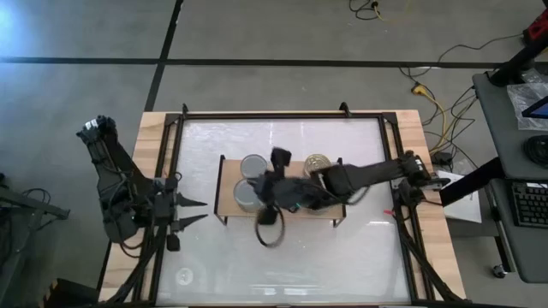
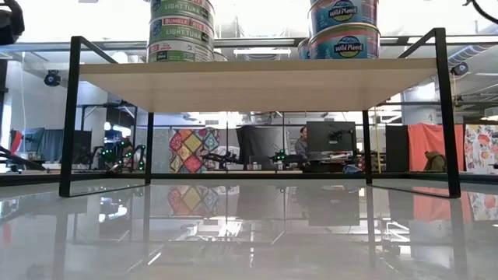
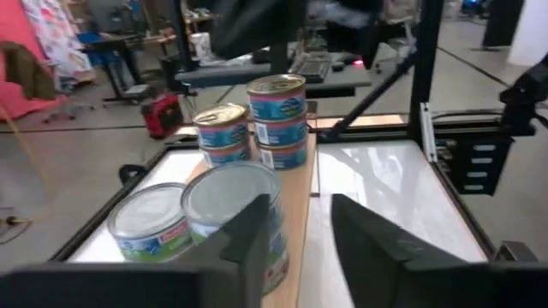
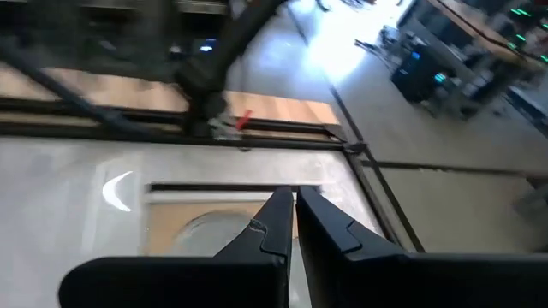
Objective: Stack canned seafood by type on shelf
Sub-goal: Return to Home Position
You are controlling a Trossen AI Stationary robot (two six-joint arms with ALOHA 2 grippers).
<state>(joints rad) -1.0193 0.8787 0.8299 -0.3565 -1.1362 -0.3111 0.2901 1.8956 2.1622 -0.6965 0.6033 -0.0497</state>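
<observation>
Right gripper (image 4: pixel 294 195) hung above the shelf (image 1: pixel 227 203), fingers pressed together and holding nothing, so we judged it free to withdraw. Left gripper (image 3: pixel 300 205) waited at the left edge of the table (image 1: pixel 368 244), fingers spread, empty. We found the canned seafood (image 1: pixel 254 165) on the shelf, sorted by type: green-label tins (image 2: pixel 180 31) stacked at one end, blue-pink tins (image 2: pixel 343 29) at the other — each stack held one kind.

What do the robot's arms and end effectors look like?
Both the left arm and right arm are black, jointed links. The left end effector has two flat, tapering black fingers; the right end effector has the same. A dark cable loops beside the right wrist. No markings show.
</observation>
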